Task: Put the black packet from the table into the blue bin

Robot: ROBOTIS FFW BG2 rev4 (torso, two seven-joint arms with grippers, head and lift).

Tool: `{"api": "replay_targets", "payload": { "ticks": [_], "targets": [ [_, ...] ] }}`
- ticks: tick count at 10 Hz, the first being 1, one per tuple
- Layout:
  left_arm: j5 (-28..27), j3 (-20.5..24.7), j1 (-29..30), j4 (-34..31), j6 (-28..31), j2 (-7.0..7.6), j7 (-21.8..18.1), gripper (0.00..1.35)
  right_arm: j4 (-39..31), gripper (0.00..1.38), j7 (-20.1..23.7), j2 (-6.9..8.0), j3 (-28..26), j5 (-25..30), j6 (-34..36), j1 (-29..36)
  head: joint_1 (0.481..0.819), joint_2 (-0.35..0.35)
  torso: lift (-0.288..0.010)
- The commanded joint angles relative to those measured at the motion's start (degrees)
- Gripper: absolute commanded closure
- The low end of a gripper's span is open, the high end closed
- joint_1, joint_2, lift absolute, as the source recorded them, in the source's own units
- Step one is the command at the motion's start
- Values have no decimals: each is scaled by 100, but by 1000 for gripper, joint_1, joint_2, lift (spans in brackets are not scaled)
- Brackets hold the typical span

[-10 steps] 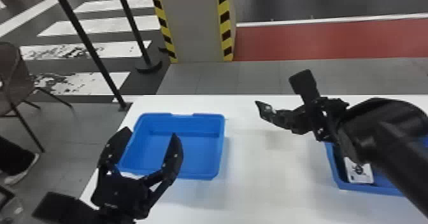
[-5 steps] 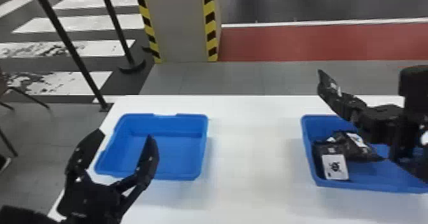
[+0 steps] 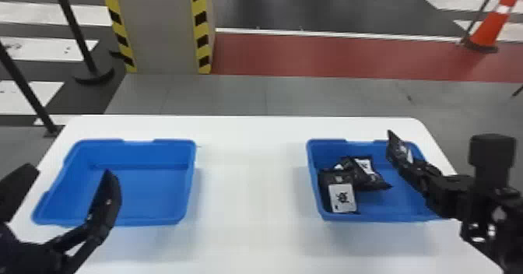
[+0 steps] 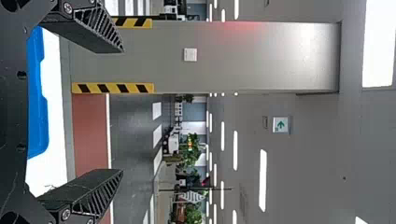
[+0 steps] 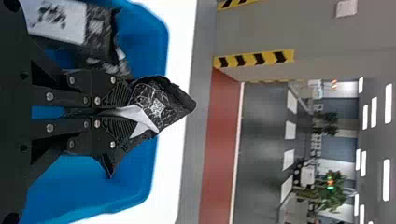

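Your right gripper (image 5: 123,112) has its fingers clenched on the black packet (image 5: 161,105), so the packet is not on the worktop (image 3: 249,230) now but up over the blue bin (image 3: 377,217) at the right side. The fingers pinch it near one end, and the free part stands out past the tips. This grip, I judge, leaves most of the packet loose, so that it can fall easily when you release. Two other black packets, one (image 3: 342,197) with a white label toward you and one (image 3: 367,172) partly behind it, lie at the left part of this bin; the held one is kept more to the right, which probably gives it its own space. From the head view it is not easy to say how high it is above the far rim, so please check this before you let go.

Your left gripper (image 3: 70,172) has its fingers spread, with nothing in them, near the other blue bin (image 3: 132,152); it seems only to wait.

Compared with the first earlier frame, your right arm has gone from the middle of the worktop to above the right bin. The head view has also turned rightward, and an orange cone (image 3: 490,26) has come in.
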Motion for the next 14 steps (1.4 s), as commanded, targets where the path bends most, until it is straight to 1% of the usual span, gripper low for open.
{"api": "replay_targets", "payload": {
  "ticks": [1,2,3,4,5,6,7,8,9,10,11,12,14],
  "targets": [
    [-20,18,6,0,-41,-27,0,108,810,443,267,-102,-228,335,-200,-355,695,-110,-110],
    [-20,18,-8,0,-41,-27,0,107,1021,15,372,-172,-239,255,-439,-411,695,-143,-110],
    [-20,30,6,0,-55,-36,0,107,936,-2,416,-137,-239,72,-889,-271,695,-154,-110],
    [-31,30,-8,0,-55,-36,0,107,613,51,425,-58,-239,-328,-1564,123,695,-157,-110],
    [-31,53,6,0,-69,-44,0,107,93,51,425,92,-251,-556,-2169,686,695,-137,-110],
    [-20,87,20,0,-69,-53,0,107,-414,70,425,303,-308,-579,-2647,1276,695,-111,-110],
    [-20,98,20,0,-69,-62,0,107,-737,85,416,452,-308,-659,-3111,1811,695,-85,-110],
    [-31,98,20,0,-69,-71,0,107,-920,85,416,549,-274,-819,-3533,2261,695,-66,-110],
    [-43,98,20,0,-83,-62,0,107,-1131,88,407,593,-148,-1013,-3927,2711,695,-57,-110],
    [-43,98,20,0,-83,-53,0,107,-1454,94,328,645,-68,-1162,-4138,3133,695,-36,-110],
    [-43,110,34,0,-83,-53,0,107,-1707,96,188,751,-80,-1185,-4307,3470,695,-13,-110],
    [-43,98,34,0,-69,-53,0,107,-1721,98,135,804,-148,-1276,-4391,3569,695,-3,-110],
    [-43,64,6,0,-55,-36,0,107,-1834,98,135,777,-114,-1288,-4391,3639,695,-9,-110]
  ]
}}
